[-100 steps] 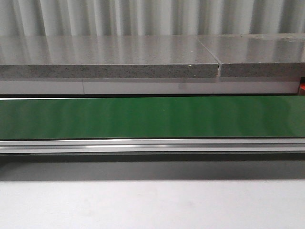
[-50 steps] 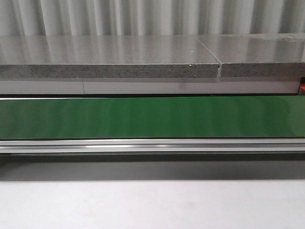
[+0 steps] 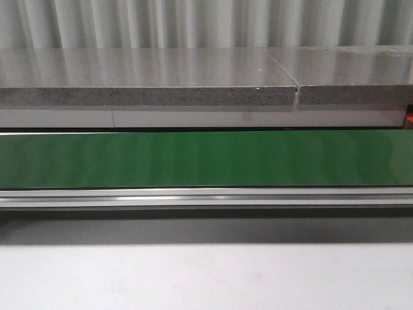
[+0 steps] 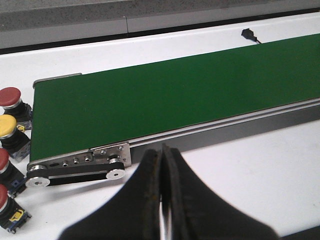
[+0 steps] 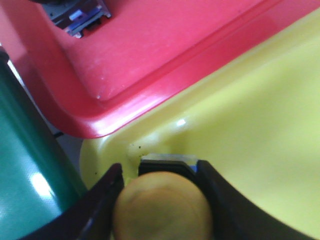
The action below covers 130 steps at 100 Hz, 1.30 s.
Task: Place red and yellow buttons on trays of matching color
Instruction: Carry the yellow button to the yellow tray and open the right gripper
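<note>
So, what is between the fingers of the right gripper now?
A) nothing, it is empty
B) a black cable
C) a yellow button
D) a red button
C: in the right wrist view the right gripper has a yellow button between its dark fingers, and it is over the yellow tray, next to the red tray.

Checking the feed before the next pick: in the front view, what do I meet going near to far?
White table → aluminium rail → green conveyor belt → speckled grey slab → corrugated wall.
</note>
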Tool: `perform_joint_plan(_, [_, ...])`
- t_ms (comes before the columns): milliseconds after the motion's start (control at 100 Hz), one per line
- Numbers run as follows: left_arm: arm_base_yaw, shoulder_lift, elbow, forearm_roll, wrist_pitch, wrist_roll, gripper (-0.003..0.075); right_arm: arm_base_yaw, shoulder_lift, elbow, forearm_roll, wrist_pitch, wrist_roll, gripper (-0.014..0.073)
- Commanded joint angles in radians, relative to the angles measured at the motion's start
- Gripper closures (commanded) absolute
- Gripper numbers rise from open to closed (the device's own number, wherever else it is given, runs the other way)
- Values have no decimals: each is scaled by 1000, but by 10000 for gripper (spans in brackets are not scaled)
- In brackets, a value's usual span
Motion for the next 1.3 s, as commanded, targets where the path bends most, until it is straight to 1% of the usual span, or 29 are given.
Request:
perform_joint_plan(0, [-8, 10, -26, -13, -72, 0, 741, -8, -39, -23, 12, -46, 1, 162])
perform_joint_plan(30, [-8, 10, -26, -13, -72, 0, 741, -8, -39, -23, 12, -49, 1, 132])
perform_joint_plan(80, [-8, 10, -26, -13, -72, 0, 741, -8, -39, -23, 12, -50, 1, 113])
perform_joint_plan(250, [-8, 10, -26, -13, -72, 0, 741, -8, -60, -23, 12, -52, 1, 116])
perform_joint_plan(460, [-8, 10, -26, -13, -72, 0, 741, 0, -205, -23, -3, -51, -33, 123])
perform_joint_plan(510, [-8, 10, -26, -13, -72, 0, 741, 13, -251, -23, -3, -47, -48, 153])
perform_joint_plan(560, [-8, 10, -26, -13, -72, 0, 741, 31, -287, -23, -3, -42, -67, 210])
perform_joint_plan(750, [-8, 10, -26, -13, -72, 0, 741, 133, -397, -23, -5, 7, -80, 534])
perform_joint_plan(830, [-8, 10, -26, -13, -72, 0, 741, 185, -436, -22, -5, 22, -80, 625])
perform_joint_plan(950, [-8, 10, -26, -13, -72, 0, 741, 261, -485, -22, -5, 25, -80, 685])
perform_joint_plan(1160, [-8, 10, -26, -13, -72, 0, 741, 392, -567, -22, -5, 32, -80, 683])
perform_joint_plan(1290, [-8, 10, -26, -13, -72, 0, 741, 446, -627, 4, -19, 20, -80, 683])
